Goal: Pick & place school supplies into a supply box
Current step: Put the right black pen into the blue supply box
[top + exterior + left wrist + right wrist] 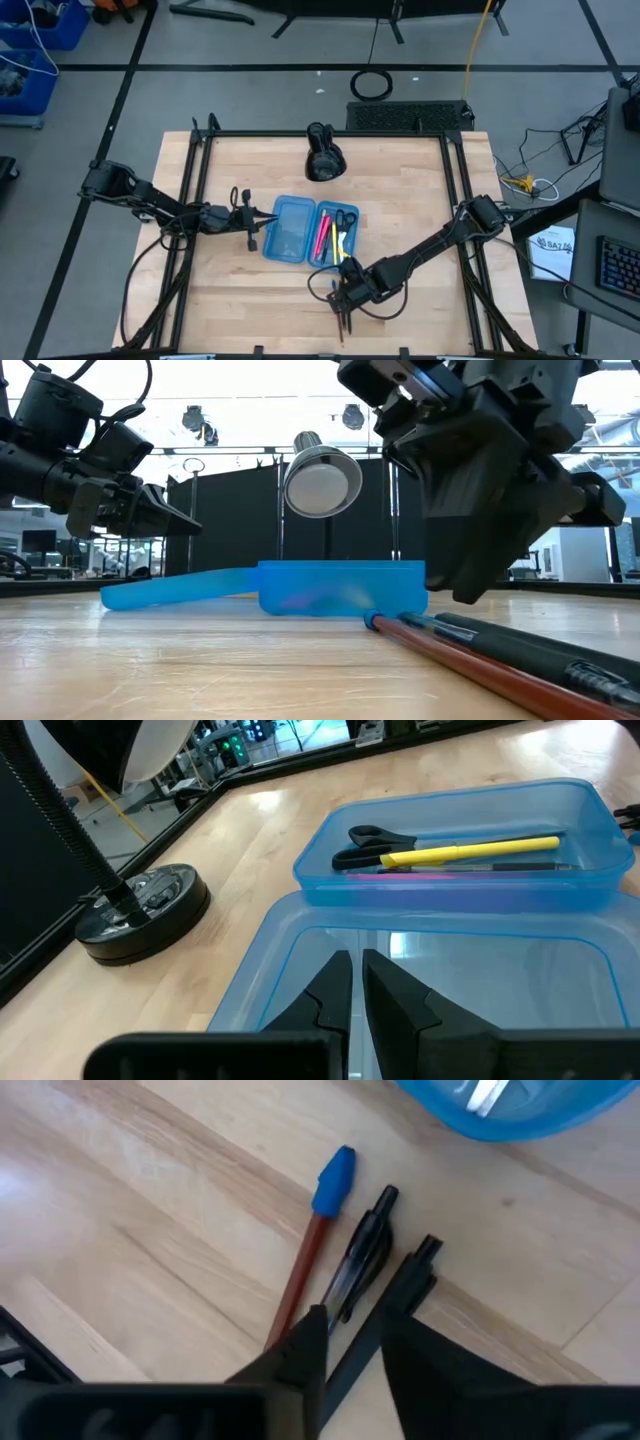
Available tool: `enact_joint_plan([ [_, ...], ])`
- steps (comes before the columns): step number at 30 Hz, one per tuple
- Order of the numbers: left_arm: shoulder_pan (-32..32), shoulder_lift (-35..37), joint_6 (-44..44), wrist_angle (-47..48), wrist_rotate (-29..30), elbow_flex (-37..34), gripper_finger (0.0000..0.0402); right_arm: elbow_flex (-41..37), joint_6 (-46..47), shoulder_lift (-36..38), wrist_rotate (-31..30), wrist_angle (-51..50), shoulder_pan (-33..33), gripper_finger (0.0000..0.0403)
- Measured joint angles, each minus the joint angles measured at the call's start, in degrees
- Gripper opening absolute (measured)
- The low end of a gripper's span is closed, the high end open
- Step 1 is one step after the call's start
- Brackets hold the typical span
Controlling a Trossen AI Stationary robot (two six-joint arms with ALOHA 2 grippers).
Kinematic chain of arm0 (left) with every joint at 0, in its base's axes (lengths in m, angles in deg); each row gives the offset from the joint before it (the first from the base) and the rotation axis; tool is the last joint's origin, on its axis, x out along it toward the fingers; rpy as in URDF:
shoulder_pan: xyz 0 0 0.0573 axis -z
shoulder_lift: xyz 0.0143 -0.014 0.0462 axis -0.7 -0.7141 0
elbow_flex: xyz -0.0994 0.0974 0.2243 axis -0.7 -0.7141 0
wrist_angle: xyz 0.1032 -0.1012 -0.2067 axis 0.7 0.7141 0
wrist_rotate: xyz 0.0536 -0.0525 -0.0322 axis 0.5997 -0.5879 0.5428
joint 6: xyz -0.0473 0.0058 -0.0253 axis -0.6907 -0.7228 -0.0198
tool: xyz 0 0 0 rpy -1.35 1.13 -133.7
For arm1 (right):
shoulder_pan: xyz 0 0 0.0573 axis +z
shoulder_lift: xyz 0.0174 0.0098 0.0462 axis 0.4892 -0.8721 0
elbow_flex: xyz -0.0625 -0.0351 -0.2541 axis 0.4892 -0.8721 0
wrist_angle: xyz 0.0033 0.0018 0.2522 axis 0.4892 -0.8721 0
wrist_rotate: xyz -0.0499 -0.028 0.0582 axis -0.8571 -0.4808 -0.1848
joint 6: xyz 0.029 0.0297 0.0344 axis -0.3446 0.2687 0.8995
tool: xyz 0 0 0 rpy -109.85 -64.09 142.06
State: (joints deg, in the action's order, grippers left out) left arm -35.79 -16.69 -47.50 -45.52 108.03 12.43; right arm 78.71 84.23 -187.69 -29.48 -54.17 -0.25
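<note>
We are seeing the supply box [300, 231] lying open at the table's [420, 200] centre, scissors [372, 844] and yellow pen [470, 848] inside. Lower centre, our right tool [343, 303], parted, is hovering over three loose pens [352, 1270]. Our left tool [356, 988], nearly clenched, is hovering over the box's left half.

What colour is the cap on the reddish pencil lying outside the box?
Blue. The cap on the pencil shows best in the right wrist view.

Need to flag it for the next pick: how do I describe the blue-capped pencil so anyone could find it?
Start at the blue box; three thin sticks lie on the table by its near corner, under the right gripper. The pencil is the reddish-brown one with a blue cap; its two neighbours are black.
</note>
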Motion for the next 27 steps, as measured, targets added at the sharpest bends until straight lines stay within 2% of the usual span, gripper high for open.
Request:
enact_joint_plan([
  [6,0.0,0.0,0.26,0.0,0.0,-0.01,0.0035,0.02,-1.12,0.04,-0.19,-0.18,-0.17,0.0125],
  [9,0.0,0.0,0.42,0.0,0.0,0.01,0.0035,0.02,-1.6,0.04,-0.17,-1.32,-0.15,0.0125],
  [14,0.0,0.0,0.44,0.0,0.0,0.01,0.0035,0.02,2.65,0.04,-0.02,-4.67,-0.15,0.0115],
  [21,0.0,0.0,0.59,0.02,0.0,0.01,0.0035,0.13,3.05,-0.94,-0.08,-3.77,-0.53,0.0112],
  [27,0.0,0.0,0.79,0.21,0.03,0.01,0.0035,0.39,2.93,-4.01,3.31,-2.75,-1.14,0.0111],
])
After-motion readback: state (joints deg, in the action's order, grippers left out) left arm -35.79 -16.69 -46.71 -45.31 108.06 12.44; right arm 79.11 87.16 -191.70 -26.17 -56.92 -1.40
